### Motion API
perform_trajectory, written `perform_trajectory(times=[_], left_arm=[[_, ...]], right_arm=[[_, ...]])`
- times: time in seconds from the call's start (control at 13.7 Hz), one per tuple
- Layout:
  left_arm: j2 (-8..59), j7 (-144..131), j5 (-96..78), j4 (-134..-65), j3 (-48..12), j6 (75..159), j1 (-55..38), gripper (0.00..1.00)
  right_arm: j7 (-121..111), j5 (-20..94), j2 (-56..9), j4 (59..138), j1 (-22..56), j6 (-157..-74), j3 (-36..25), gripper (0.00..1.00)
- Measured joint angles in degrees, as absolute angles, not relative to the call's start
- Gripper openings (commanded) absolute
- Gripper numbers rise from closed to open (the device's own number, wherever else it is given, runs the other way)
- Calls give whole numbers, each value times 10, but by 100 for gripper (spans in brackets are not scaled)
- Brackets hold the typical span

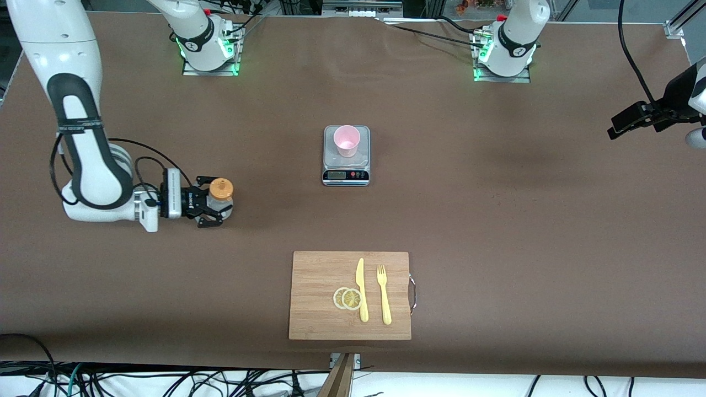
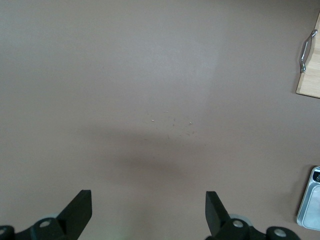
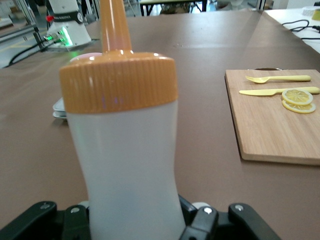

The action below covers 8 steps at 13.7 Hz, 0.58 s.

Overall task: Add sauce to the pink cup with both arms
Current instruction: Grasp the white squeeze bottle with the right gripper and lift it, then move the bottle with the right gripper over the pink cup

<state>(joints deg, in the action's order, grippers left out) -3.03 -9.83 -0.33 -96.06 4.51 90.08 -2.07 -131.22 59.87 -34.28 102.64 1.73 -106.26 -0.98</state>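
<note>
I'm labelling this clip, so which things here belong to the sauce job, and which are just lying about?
In use: sauce bottle, clamped in right gripper; pink cup; left gripper, open, waiting.
Lying about: scale, cutting board, knife, fork, lemon slices.

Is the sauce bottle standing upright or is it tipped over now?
Upright. The sauce bottle is held above the table with its orange cap on top, and the right gripper is shut on its body.

Matt brown table cover [image 1: 496, 193]; wooden board [image 1: 320, 275]; ribbed plastic cap [image 3: 119, 80].
</note>
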Motion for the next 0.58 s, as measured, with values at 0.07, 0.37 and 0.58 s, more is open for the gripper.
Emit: perform_trajectory(times=[0.07,0.37,0.58], left_arm=[[-30,-98,-3,-961,45,901,-21,100],[-30,-98,-3,-957,45,901,-21,100],[-30,-98,-3,-953,45,901,-21,100]], right_arm=[[-1302,598,-336,1026,38,-1083,-10,0],[-1235,569,-318,1027,113,-1174,-10,0],[-1159,498,-304,1026,161,-1230,-10,0]])
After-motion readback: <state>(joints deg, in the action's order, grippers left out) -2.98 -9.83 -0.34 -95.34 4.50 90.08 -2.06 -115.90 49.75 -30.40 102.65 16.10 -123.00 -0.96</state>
